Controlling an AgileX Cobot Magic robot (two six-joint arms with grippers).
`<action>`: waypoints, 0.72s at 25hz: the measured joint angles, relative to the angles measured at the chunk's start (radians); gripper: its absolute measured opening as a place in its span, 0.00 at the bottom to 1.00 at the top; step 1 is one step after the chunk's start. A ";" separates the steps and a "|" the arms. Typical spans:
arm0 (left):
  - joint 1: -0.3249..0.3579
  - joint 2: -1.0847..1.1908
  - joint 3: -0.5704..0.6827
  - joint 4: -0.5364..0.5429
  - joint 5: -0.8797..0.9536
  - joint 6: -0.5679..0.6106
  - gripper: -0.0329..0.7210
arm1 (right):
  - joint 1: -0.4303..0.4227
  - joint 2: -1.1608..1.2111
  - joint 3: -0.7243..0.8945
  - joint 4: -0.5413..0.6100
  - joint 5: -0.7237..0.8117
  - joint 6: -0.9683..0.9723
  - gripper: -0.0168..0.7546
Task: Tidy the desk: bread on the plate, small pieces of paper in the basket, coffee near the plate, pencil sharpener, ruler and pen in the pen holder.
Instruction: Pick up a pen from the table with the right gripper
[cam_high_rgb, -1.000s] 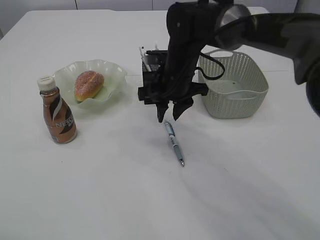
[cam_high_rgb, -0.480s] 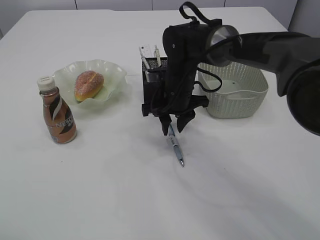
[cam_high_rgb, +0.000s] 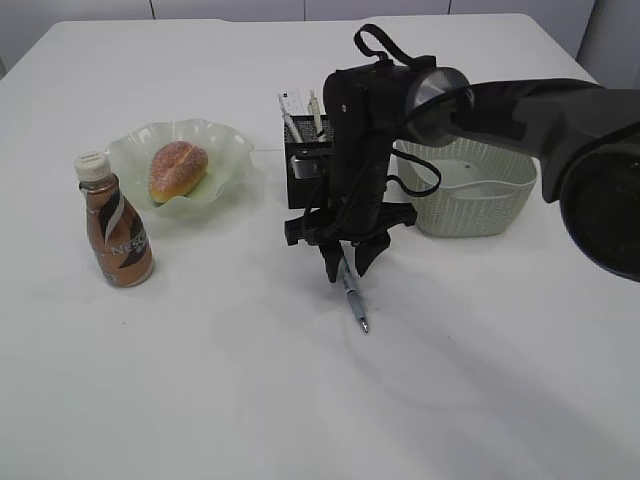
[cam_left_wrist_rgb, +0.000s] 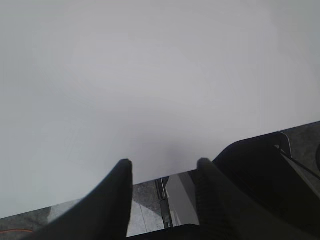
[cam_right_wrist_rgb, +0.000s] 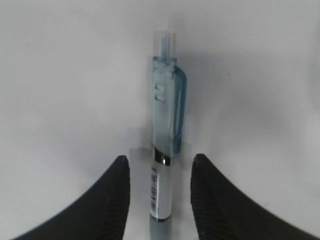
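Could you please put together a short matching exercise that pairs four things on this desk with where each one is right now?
Things:
1. bread
2. pen
3. coffee bottle
4. basket

Places:
A. standing in front of the plate's left side
B. lying on the table between the right gripper's open fingers
C. right of the pen holder
D. on the green plate

Pairs: 1-D, 2-B, 3-A, 4-C
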 joint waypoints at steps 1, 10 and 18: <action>0.000 0.000 0.000 0.000 0.000 0.000 0.45 | 0.000 0.000 0.000 0.000 0.000 0.000 0.45; 0.000 0.000 0.000 0.000 0.000 0.000 0.45 | 0.000 0.000 0.000 -0.008 0.000 0.000 0.45; 0.000 0.000 0.000 0.000 0.000 0.000 0.45 | 0.000 0.000 0.000 -0.010 0.000 0.000 0.45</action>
